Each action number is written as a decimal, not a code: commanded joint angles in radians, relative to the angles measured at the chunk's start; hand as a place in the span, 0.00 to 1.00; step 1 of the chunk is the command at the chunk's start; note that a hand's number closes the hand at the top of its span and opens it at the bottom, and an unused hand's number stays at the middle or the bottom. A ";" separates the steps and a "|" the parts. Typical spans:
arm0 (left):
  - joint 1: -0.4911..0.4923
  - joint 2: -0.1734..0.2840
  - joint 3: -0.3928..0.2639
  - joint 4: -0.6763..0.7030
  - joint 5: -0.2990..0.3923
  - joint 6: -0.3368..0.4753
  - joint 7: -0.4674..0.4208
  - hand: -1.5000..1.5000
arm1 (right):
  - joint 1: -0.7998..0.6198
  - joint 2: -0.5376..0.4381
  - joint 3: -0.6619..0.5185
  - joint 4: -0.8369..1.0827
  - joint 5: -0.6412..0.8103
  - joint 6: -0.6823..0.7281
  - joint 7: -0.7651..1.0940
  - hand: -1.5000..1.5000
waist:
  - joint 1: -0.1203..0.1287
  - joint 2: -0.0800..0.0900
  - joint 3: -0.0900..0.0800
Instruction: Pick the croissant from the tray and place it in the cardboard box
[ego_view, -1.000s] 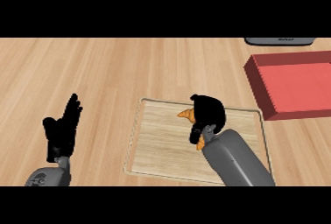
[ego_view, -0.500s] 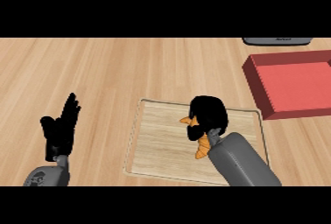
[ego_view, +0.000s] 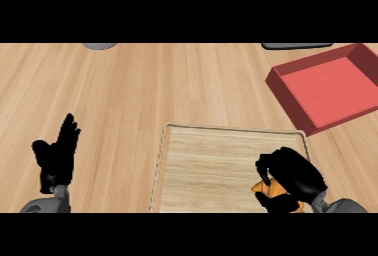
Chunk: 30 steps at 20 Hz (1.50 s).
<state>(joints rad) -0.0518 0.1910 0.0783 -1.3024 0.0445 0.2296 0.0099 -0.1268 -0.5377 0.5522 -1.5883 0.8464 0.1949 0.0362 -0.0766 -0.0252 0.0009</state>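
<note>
- Step in hand, by my read: the pick. The robot's black right hand (ego_view: 289, 179) sits at the lower right of the pale wooden tray with a raised rim (ego_view: 164, 165); its fingers (ego_view: 279, 161) are curled down over the orange-brown croissant (ego_view: 267, 189).
- Only a small wedge of croissant shows, under the palm, w/ dark fingers above and below it. Looks grasped, i.e. fingers closed round it, not open.
- Can't tell if the croissant is lifted off the tray or touching the wood; the hand hides the contact line.
- Croissant's place: over the tray's lower right part, near the right rim, well apart from the goal.
- Goal: the red, square, open-topped cardboard box (ego_view: 329, 90) stands on the light wood-grain bench (ego_view: 148, 85) at upper right, beyond the tray's far right corner. Nothing shows inside it.
- Black left hand (ego_view: 56, 159) rests at lower left, off the tray, fingers straight and up, holding nothing.
- Next move, as I judge it: lift clear of the tray rim, carry fwd and to the right, get over the box's near wall, then open the fingers above the red floor.
- Watch-out: the near wall stands proud, so the hand needs height before it crosses.
- Two grey shapes at the top edge; too cut off to name.
</note>
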 joint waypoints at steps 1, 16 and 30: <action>0.033 0.006 0.008 -0.031 0.017 -0.016 -0.006 0.50 | 0.165 -0.268 -0.079 -0.135 -0.061 -0.081 -0.264 1.00 | -0.009 0.004 0.001; 0.057 0.024 -0.003 -0.095 -0.007 -0.007 0.043 0.50 | 0.533 -0.593 -0.889 -0.298 -0.752 -0.048 -0.704 1.00 | -0.003 0.004 -0.002; -0.027 -0.032 -0.044 -0.002 -0.025 -0.048 -0.005 0.50 | 0.227 -0.573 -1.006 0.063 -0.802 0.123 -0.664 1.00 | 0.092 0.029 -0.001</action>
<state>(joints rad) -0.0767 0.1632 0.0371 -1.3286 0.0165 0.2058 0.0249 0.2206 -1.1175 -0.5117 -1.6356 0.0332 0.3040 -0.6380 -0.0018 0.0000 -0.0005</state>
